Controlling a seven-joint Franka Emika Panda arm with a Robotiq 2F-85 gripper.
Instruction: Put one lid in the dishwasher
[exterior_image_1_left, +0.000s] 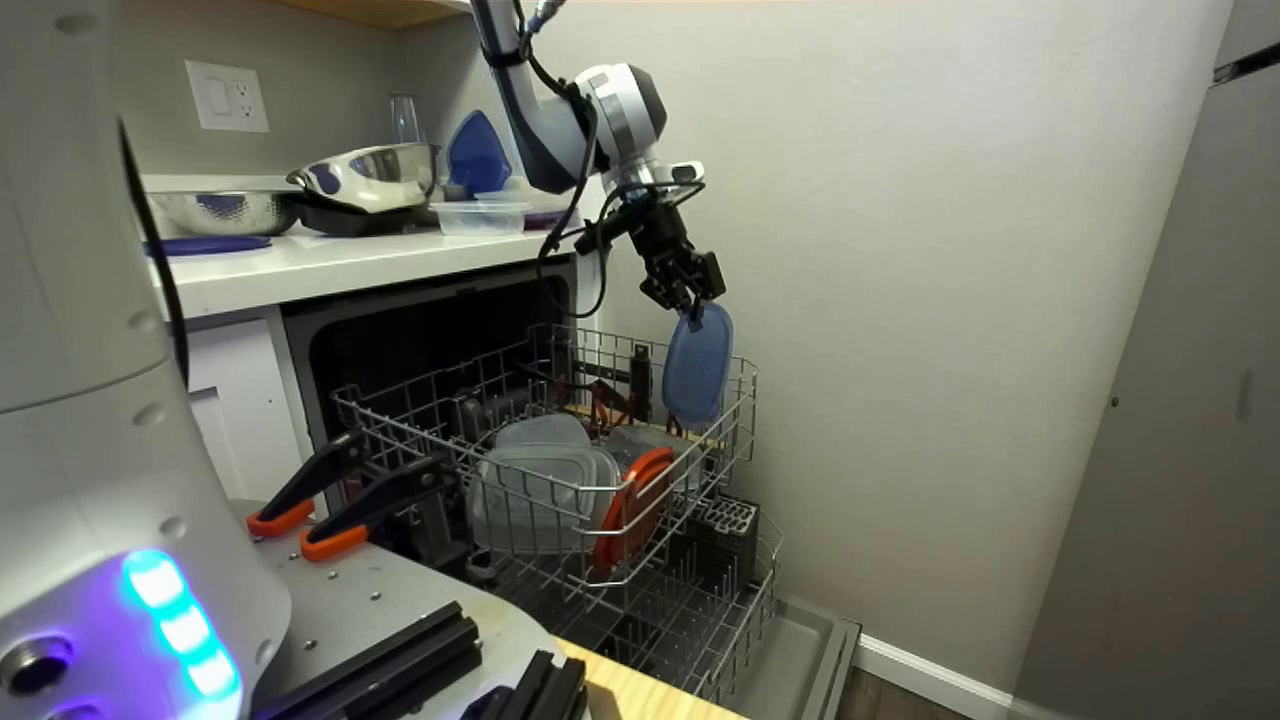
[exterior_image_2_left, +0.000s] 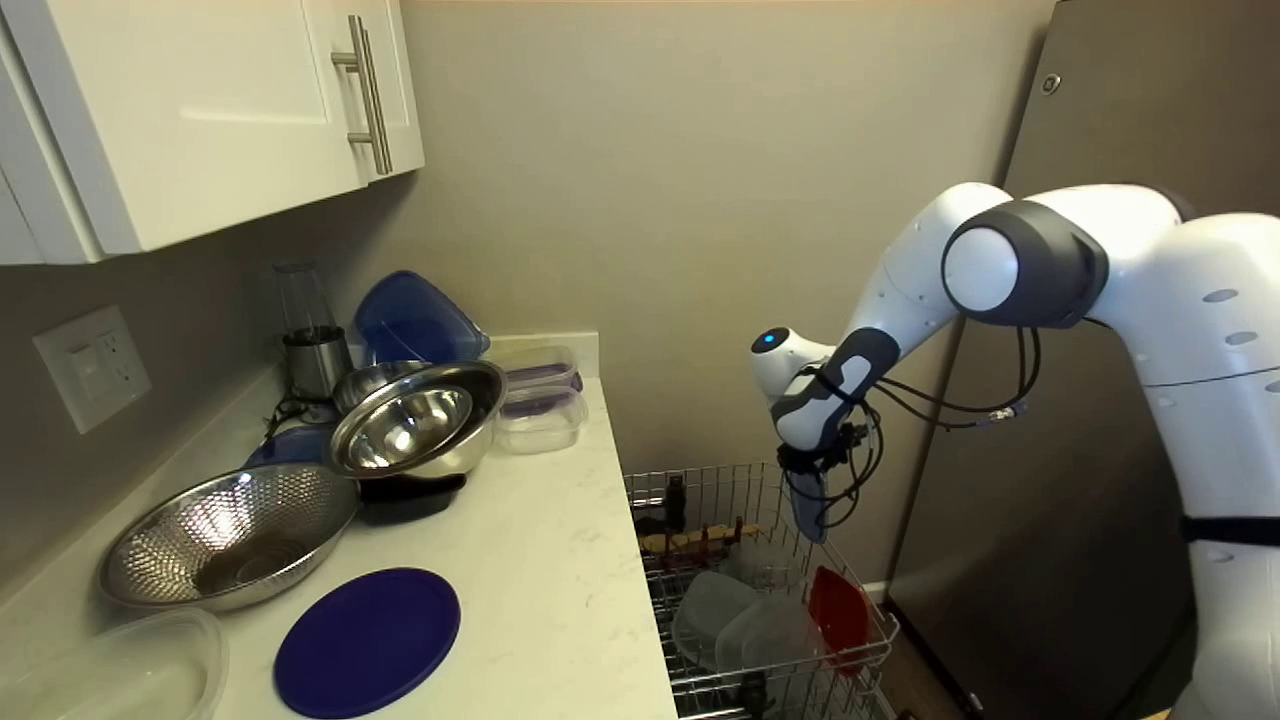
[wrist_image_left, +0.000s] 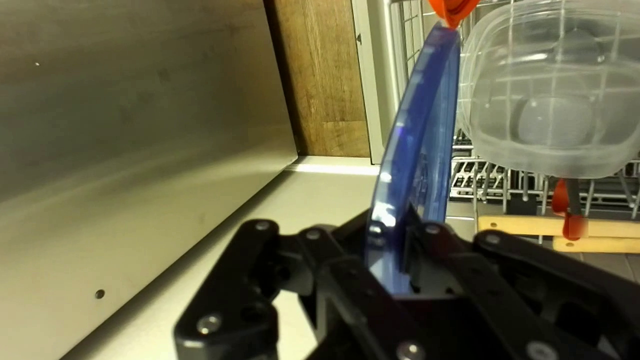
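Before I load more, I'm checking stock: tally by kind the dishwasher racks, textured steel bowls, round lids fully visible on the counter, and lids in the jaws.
Racks: 2 (upper rack, lower rack)
Textured steel bowl: 1
Round dark-blue lid: 1
Blue lid in the jaws: 1
Total: 5

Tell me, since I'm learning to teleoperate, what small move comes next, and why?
Probably ease the gripper slightly inward over the upper rack before lowering: it grips the blue lid, which covers part of the rack's rim in the wrist view, so descending straight could catch.
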